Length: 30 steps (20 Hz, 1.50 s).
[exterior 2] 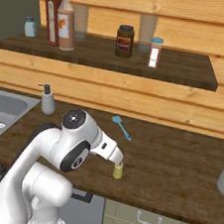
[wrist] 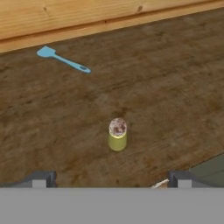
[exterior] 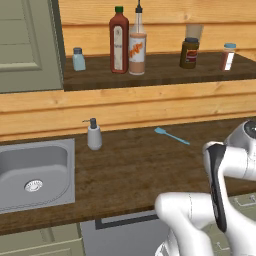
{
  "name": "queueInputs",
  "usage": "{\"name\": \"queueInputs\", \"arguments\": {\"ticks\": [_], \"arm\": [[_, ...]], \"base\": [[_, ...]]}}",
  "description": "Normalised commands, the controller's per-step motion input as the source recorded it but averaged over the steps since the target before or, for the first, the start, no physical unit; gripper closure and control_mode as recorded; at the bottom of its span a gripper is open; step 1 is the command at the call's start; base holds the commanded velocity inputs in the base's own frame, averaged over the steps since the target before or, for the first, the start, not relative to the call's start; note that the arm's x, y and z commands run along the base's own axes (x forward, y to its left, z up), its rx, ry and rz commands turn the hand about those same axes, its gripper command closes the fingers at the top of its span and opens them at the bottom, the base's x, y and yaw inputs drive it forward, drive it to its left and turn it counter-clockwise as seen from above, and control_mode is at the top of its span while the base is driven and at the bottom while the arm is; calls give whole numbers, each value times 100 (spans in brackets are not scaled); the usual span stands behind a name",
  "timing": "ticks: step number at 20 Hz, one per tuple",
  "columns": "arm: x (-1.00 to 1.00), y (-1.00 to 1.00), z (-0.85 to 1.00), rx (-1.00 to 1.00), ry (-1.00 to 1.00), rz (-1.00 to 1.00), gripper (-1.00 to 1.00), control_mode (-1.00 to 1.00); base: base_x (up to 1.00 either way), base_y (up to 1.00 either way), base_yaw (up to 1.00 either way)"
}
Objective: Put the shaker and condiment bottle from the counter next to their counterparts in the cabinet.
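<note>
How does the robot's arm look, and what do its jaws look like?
The arm has smooth, rounded white shells with dark grey joints and a round grey cap at one joint. No cables are visible, but there are small markings on the dark joint caps. The gripper has two small dark grey jaws with lighter pads.

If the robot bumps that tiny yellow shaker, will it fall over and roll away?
Probably. The shaker stands upright on the counter on a small base, so a sideways nudge could tip it. It is round, so once down it would likely roll. It looks small and light, so the open gripper should close gently.
</note>
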Motion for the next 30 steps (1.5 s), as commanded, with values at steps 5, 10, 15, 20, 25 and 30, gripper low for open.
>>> {"name": "queueInputs", "arguments": {"ticks": [5, 10, 15, 20, 25, 30], "arm": [[20, -12, -34, 0, 0, 0, -100, -100], [17, -16, -34, 0, 0, 0, -100, -100], [16, -16, -30, 0, 0, 0, -100, -100], [19, -5, -20, 0, 0, 0, -100, -100], [18, -1, -16, 0, 0, 0, -100, -100], [22, -8, -19, 0, 1, 0, -100, -100]], "base": [[0, 0, 0], [0, 0, 0], [0, 0, 0], [0, 0, 0], [0, 0, 0], [0, 0, 0]]}}
